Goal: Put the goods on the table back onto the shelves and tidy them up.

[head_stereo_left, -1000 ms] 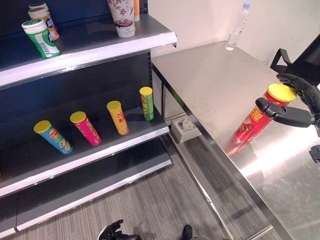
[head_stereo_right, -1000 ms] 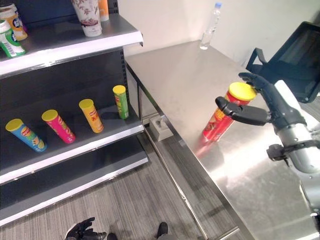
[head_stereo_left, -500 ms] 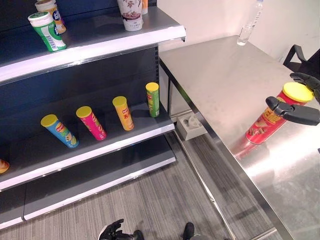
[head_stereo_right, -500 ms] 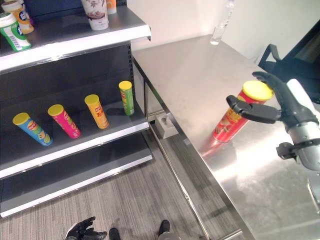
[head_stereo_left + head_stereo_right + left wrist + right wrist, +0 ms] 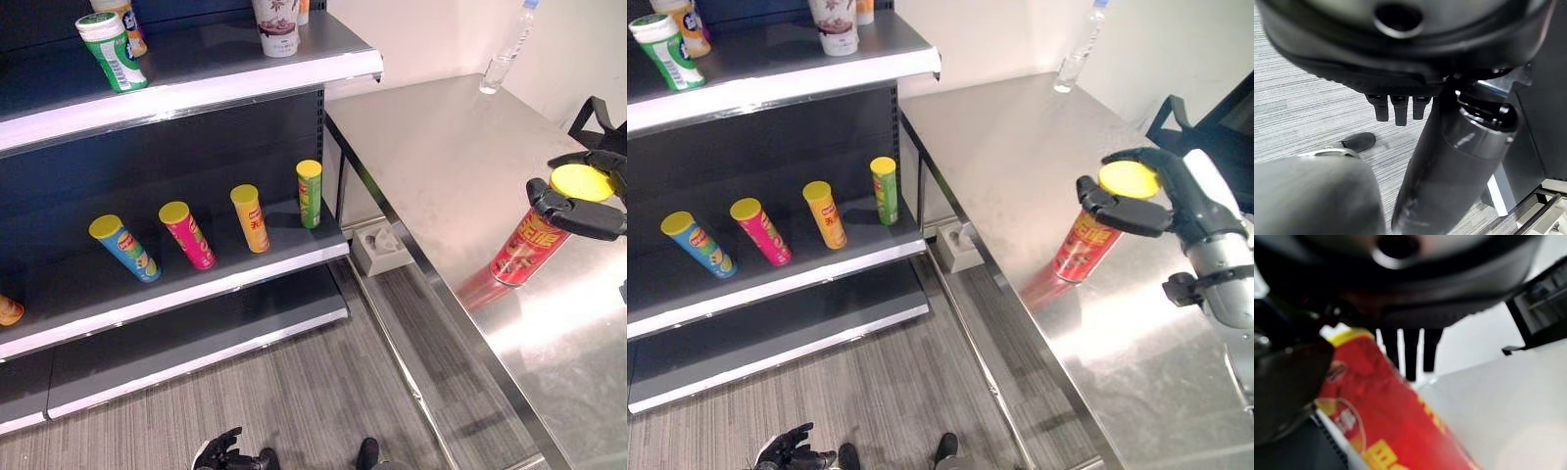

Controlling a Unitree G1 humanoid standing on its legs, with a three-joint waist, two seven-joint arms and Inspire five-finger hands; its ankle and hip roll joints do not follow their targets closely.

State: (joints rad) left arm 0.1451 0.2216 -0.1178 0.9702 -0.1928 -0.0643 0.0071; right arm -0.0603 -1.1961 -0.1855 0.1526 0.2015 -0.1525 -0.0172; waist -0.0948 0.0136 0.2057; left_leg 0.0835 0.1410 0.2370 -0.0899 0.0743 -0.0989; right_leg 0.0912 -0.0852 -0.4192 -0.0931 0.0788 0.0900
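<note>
Right hand point(image 5: 1176, 201) closing around red can point(image 5: 1087, 245) at frame right; grasp step; next, carrying toward shelf point(image 5: 245, 269), likely.

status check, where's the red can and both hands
Right hand closing on red can, can tilted on steel table. Left hand low over the floor, idle. Nothing between can and shelf.

The right hand point(image 5: 1176, 191) is showing as dark, jointed fingers and thumb on a silver-grey forearm with a black wrist clamp, while the left hand point(image 5: 789, 451) is showing black with a white back.
</note>
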